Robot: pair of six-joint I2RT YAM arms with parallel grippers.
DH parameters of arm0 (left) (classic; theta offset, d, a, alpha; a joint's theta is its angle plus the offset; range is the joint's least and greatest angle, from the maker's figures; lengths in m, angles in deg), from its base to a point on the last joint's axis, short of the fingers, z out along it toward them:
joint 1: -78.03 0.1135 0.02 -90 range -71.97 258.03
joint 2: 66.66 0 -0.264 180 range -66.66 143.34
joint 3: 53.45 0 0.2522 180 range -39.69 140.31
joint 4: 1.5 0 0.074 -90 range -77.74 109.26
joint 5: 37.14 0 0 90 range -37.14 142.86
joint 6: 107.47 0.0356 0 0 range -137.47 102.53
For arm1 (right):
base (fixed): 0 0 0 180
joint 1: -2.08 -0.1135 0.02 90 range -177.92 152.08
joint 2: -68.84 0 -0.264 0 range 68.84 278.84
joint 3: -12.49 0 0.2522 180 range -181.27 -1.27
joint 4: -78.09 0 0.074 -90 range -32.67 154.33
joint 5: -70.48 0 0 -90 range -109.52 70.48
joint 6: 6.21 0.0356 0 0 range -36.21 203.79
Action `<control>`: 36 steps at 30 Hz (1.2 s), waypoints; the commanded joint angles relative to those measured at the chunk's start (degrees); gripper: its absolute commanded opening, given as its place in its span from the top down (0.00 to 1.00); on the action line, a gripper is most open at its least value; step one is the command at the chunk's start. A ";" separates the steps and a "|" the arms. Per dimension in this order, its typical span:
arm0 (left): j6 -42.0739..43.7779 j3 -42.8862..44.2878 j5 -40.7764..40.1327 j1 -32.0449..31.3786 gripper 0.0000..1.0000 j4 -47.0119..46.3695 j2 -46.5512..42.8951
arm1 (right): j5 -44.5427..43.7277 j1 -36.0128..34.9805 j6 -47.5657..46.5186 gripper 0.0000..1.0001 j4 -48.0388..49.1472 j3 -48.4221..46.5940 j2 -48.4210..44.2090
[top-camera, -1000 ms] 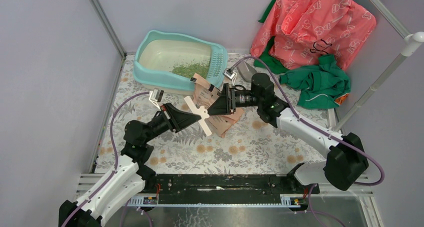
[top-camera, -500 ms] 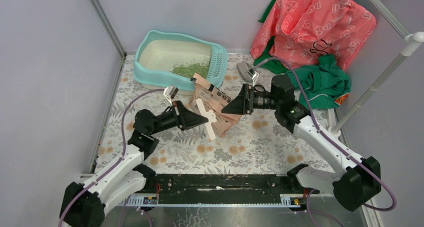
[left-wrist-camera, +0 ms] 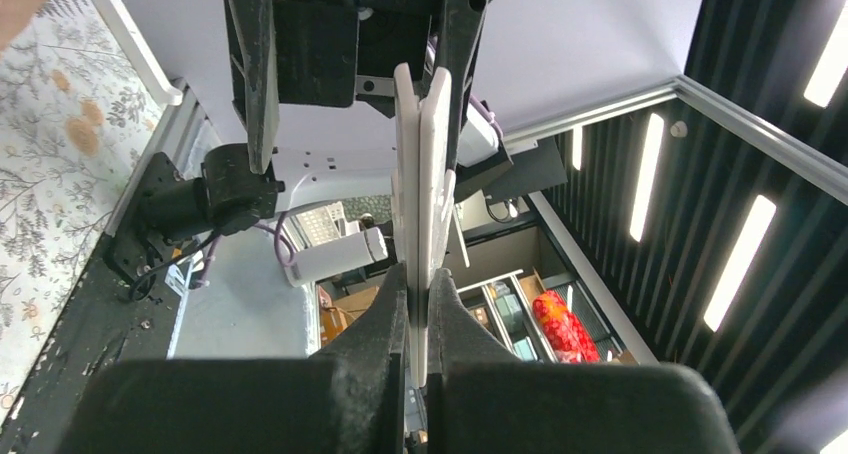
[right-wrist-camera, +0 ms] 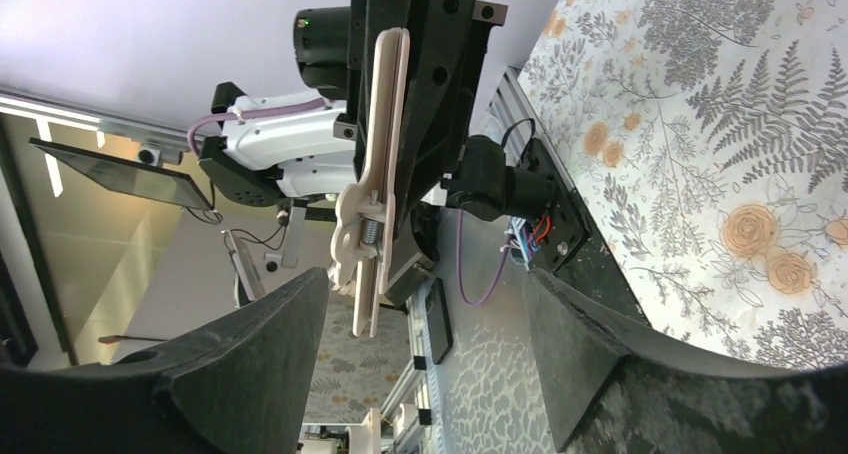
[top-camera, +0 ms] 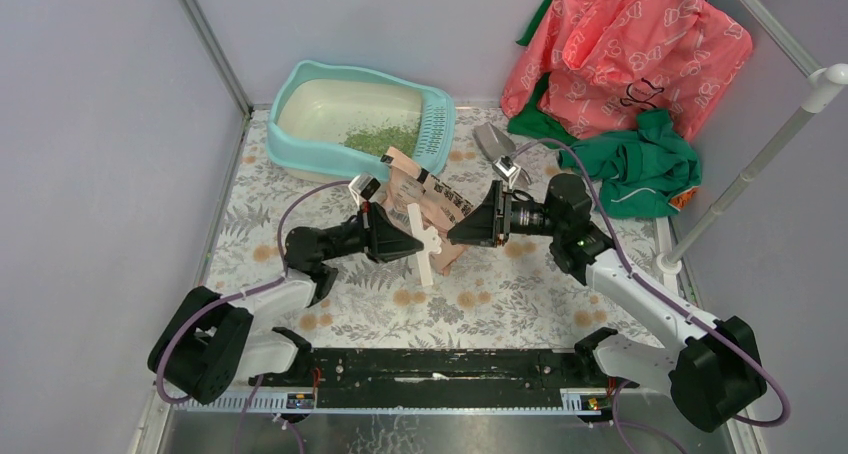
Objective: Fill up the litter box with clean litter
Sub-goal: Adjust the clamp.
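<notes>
Our left hand (top-camera: 408, 242) is clamped on a white clip (top-camera: 424, 246). Our right hand (top-camera: 462, 228) gapes wide and empty beside the paper bag (top-camera: 440, 206). Beyond, on the table (top-camera: 520, 294), the litter box (top-camera: 290, 152) holds clean litter (top-camera: 385, 137) near its grille.

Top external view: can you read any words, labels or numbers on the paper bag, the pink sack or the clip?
Nothing here can be read as text.
paper bag: dark print and a black strip, too small to read.
pink sack: white pattern and a black line drawing, no legible words.
white clip: no marking seen.
</notes>
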 commanded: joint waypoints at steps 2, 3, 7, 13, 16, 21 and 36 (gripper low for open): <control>-3.73 -0.61 1.49 0.34 0.99 -13.12 1.44 | 1.41 0.25 4.72 0.21 8.22 -0.11 -0.15; -3.47 -0.61 1.57 0.29 0.99 -12.57 1.45 | 1.33 0.23 4.85 0.21 8.38 -0.18 -0.02; -1.15 -0.66 1.44 0.31 0.99 -8.83 1.01 | 1.48 0.08 5.91 0.23 9.44 -0.53 0.69; 7.14 0.57 0.95 0.29 1.00 4.51 -1.95 | 1.33 -0.84 4.71 0.23 7.23 -1.93 1.95; 12.64 2.05 0.22 0.33 1.00 13.90 -4.22 | 0.74 -1.84 3.56 0.24 6.09 -2.68 2.27; 16.84 3.12 -0.81 0.33 1.00 21.76 -6.50 | 0.05 -3.19 3.04 0.26 5.81 -3.34 2.81; 17.03 2.04 -1.66 0.29 1.00 21.68 -5.84 | -0.96 -6.02 2.33 0.38 6.20 -4.09 5.33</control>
